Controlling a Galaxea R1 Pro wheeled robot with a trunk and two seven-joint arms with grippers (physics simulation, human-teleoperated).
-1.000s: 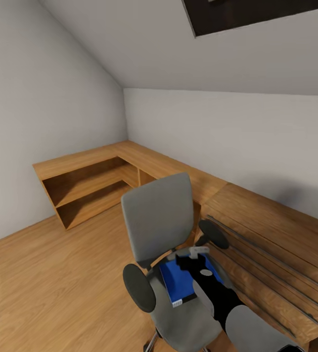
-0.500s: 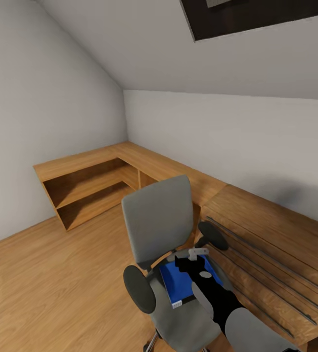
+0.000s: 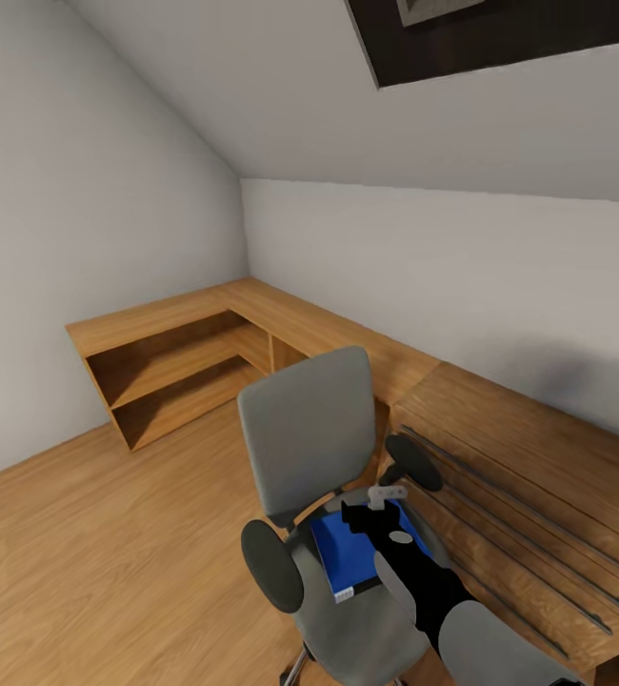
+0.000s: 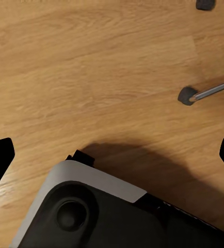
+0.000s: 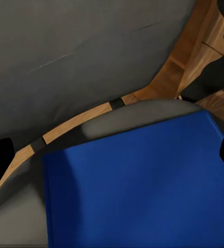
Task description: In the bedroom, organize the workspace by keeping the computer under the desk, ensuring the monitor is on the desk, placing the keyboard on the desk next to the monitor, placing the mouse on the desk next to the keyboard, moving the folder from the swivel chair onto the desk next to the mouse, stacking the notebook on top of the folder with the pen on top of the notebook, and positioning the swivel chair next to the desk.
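Right pincer (image 3: 383, 494) spread wide above the folder (image 3: 348, 557) on the chair (image 3: 329, 495); a flat folder could slide off if nudged.

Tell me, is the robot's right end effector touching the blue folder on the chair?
Cannot tell. In the head view the right end effector hangs over the blue folder on the swivel chair, hiding any gap. In the right wrist view its fingers sit wide at the frame's edges.
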